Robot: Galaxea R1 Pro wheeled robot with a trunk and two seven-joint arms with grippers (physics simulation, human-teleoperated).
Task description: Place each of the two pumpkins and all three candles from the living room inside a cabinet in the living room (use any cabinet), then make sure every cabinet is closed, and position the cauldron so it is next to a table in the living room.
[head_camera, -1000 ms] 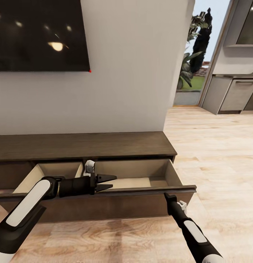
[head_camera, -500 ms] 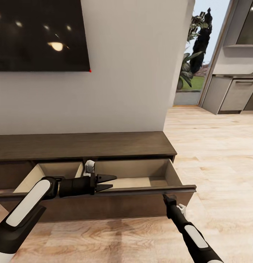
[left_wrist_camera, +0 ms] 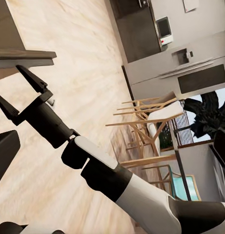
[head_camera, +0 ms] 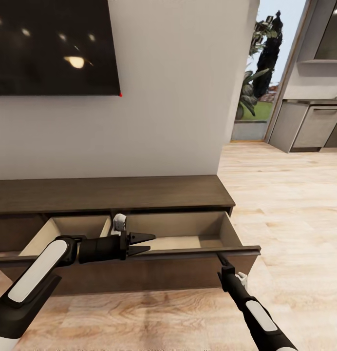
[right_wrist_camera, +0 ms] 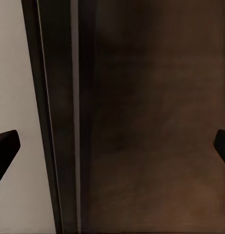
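Pressing close to the cabinet, my right gripper has its jaws spread wide, its tips at the dark front panel of the pulled-out drawer. My left gripper hangs released over that drawer's hollow, fingers parted, a white part of its wrist just behind them.

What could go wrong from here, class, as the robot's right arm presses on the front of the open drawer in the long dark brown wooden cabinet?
1. The left gripper, open, hangs over the open drawer of the long dark brown wooden cabinet; a closing drawer could trap it.
2. The right gripper meets the drawer front near its right end, so an off-centre push might skew or jam it.
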